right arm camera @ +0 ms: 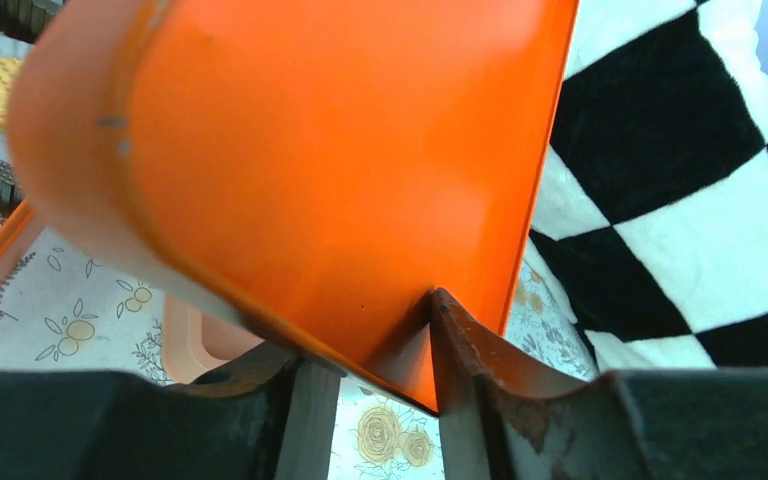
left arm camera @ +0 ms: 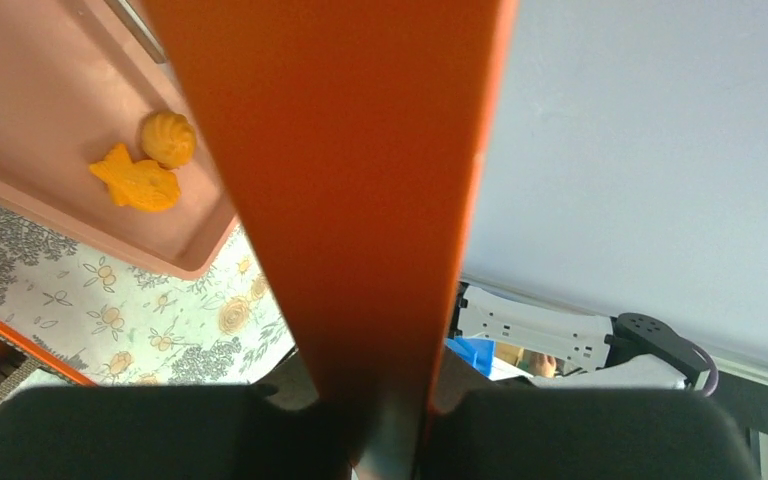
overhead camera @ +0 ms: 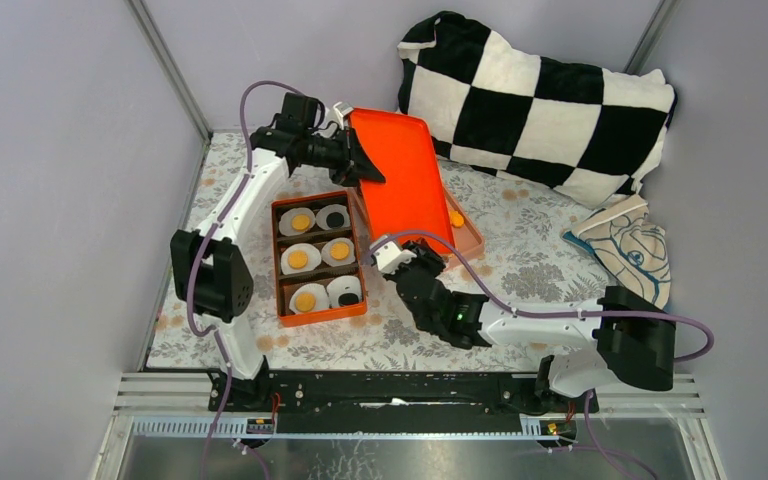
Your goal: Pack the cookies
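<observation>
An orange lid [overhead camera: 400, 175] hangs tilted over the table, its top edge pinched in my left gripper [overhead camera: 360, 160], which is shut on it [left arm camera: 385, 420]. My right gripper [overhead camera: 400, 252] is at the lid's lower corner. In the right wrist view the lid [right arm camera: 340, 160] lies slantwise between the open fingers [right arm camera: 380, 400]. The orange box [overhead camera: 278, 262] holds white paper cups with golden cookies [overhead camera: 300, 221] and black cookies [overhead camera: 336, 217]. A pink tray [left arm camera: 40, 110] under the lid carries a fish-shaped cookie [left arm camera: 138, 182] and a shell-shaped one [left arm camera: 168, 138].
A black-and-white checked pillow [overhead camera: 535, 100] leans at the back right. A printed cloth bag [overhead camera: 625, 245] lies by the right wall. The flowered tablecloth [overhead camera: 520, 260] covers the table, and grey walls close in on both sides.
</observation>
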Robot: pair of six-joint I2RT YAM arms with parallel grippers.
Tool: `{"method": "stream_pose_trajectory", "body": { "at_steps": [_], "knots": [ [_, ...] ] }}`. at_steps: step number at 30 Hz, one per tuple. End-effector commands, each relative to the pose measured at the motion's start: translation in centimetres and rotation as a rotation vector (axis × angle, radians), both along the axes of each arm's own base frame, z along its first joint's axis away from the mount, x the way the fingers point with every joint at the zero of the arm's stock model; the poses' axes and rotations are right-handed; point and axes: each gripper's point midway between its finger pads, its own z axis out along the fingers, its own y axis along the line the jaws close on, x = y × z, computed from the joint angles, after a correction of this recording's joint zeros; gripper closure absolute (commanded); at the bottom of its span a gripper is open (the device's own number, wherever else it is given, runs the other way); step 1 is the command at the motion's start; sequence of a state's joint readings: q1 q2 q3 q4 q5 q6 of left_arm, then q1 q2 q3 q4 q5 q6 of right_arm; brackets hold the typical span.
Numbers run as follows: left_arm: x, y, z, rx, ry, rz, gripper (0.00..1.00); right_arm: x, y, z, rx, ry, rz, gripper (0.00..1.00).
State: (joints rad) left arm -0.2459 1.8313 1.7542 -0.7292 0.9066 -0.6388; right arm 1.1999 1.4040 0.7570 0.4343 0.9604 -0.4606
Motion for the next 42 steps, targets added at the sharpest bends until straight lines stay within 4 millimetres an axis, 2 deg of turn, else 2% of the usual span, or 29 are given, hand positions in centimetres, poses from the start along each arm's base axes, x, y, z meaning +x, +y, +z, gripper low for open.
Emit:
{"method": "stream_pose_trajectory", "body": {
  "at_steps": [1, 3, 4, 8, 11, 13, 21, 22, 23, 24, 26, 27, 29, 31, 35, 38, 42],
  "knots": [
    [-2.9, -0.6, 0.5, -0.061, 0.022, -0.112, 1.00, 0.9, -0.5, 4.3, 0.198, -0.098, -0.082, 0.63],
    [-2.9, -0.7, -0.1, -0.071, 0.027, -0.113, 0.99, 0.8, -0.4, 5.0, 0.215, -0.097, -0.076, 0.69],
    [-2.9, -0.7, -0.3, -0.074, 0.025, -0.111, 0.95, 0.8, -0.2, 5.2, 0.229, -0.089, -0.068, 0.72],
    [-2.0, -0.7, -0.3, -0.072, -0.006, -0.092, 0.64, 0.6, -0.1, 5.7, 0.240, -0.066, -0.060, 0.79],
    [-0.9, -0.3, 2.0, -0.082, -0.072, -0.073, 0.44, 0.5, -0.2, 5.8, 0.257, -0.050, -0.058, 0.85],
    [-0.5, 0.0, 4.0, -0.105, -0.115, -0.071, 0.36, 0.3, -0.3, 5.7, 0.268, -0.041, -0.056, 0.87],
    [1.0, 3.3, 12.7, -0.268, -0.282, 0.006, 0.32, 0.0, -1.1, 6.9, 0.326, -0.031, -0.059, 0.88],
    [1.2, 3.9, 13.7, -0.274, -0.304, 0.035, 0.35, 0.0, -1.2, 7.2, 0.336, -0.030, -0.056, 0.88],
    [1.3, 4.5, 14.7, -0.265, -0.344, 0.065, 0.43, 0.1, -1.2, 7.8, 0.352, -0.031, -0.054, 0.88],
    [1.3, 5.1, 15.1, -0.229, -0.384, 0.101, 0.57, 0.0, -1.3, 8.6, 0.371, -0.032, -0.055, 0.88],
    [2.0, 7.3, 13.5, -0.001, -0.468, 0.243, 0.86, -0.1, -1.8, 10.7, 0.406, -0.027, -0.057, 0.88],
    [2.8, 9.5, 11.3, 0.177, -0.450, 0.380, 0.98, -0.1, -1.9, 12.1, 0.440, -0.021, -0.060, 0.88],
    [1.7, 12.6, 7.1, 0.390, -0.387, 0.506, 1.00, 0.0, -2.1, 14.3, 0.497, 0.023, -0.048, 0.88],
    [-0.2, 15.1, 4.2, 0.526, -0.350, 0.603, 1.00, 0.0, -2.0, 16.1, 0.558, 0.077, -0.017, 0.88],
    [-4.1, 18.8, -1.3, 0.770, -0.255, 0.763, 1.00, -0.2, -1.2, 19.0, 0.706, 0.164, 0.076, 0.88],
    [-6.6, 21.1, -3.7, 0.923, -0.181, 0.856, 1.00, -0.3, -1.3, 20.3, 0.795, 0.211, 0.098, 0.87],
    [-9.1, 22.6, -4.4, 1.060, -0.160, 0.926, 1.00, -0.2, -1.6, 20.5, 0.956, 0.332, 0.142, 0.88]
  ]
}}
